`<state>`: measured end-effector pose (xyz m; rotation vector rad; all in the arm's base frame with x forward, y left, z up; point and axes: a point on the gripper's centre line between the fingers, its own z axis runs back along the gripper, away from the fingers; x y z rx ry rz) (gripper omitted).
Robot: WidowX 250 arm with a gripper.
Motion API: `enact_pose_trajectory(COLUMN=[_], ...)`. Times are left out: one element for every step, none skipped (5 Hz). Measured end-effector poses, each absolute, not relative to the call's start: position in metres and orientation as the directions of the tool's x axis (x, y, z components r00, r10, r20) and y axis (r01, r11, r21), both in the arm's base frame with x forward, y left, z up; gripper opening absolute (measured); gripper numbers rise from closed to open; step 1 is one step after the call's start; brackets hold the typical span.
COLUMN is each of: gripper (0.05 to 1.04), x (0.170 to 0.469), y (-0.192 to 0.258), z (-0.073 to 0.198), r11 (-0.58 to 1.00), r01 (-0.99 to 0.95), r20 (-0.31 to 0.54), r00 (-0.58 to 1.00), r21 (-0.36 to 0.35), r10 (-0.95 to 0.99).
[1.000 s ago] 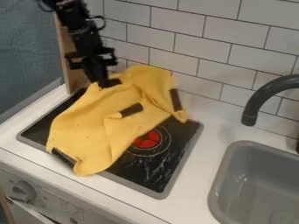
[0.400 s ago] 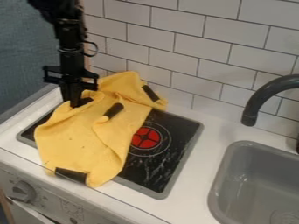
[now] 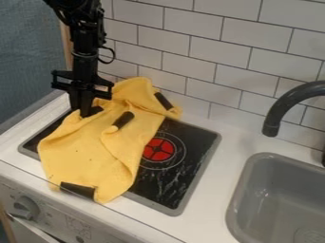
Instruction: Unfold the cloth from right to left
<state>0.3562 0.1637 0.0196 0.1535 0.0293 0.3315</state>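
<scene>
Though the dark-patched yellow cloth (image 3: 82, 152) has slid left and nearer, I judge it still bunched, and can't tell the angular black gripper (image 3: 84, 113)'s opening or hold.

The yellow cloth (image 3: 82, 152) looks soft and matt, creased all over; the stovetop (image 3: 184, 175) is glossy and black, with whitish streaks, the wall tiles (image 3: 238, 54) have a smooth sheen, and the sink (image 3: 279, 204) looks like smooth grey plastic
</scene>
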Motion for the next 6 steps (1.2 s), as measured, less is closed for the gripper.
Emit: enact_pose_trajectory(gripper=[0.481,0.788,1.014,1.009,0.999,0.999], x=[0.356,0.355,0.356,0.356,0.356,0.354], y=[0.163,0.162,0.161,0.158,0.154,0.146], z=[0.02,0.019,0.027,0.043,0.062,0.082], r11=[0.935,0.937,0.94,0.944,0.949,0.954], r01=[-0.324,-0.32,-0.315,-0.308,-0.299,-0.293], r20=[-0.002,-0.011,0.003,0.034,0.063,0.102], r00=[0.945,0.946,0.948,0.951,0.954,0.953], r21=[0.144,0.14,0.133,0.122,0.104,0.069], r10=[0.328,0.325,0.318,0.306,0.293,0.285])
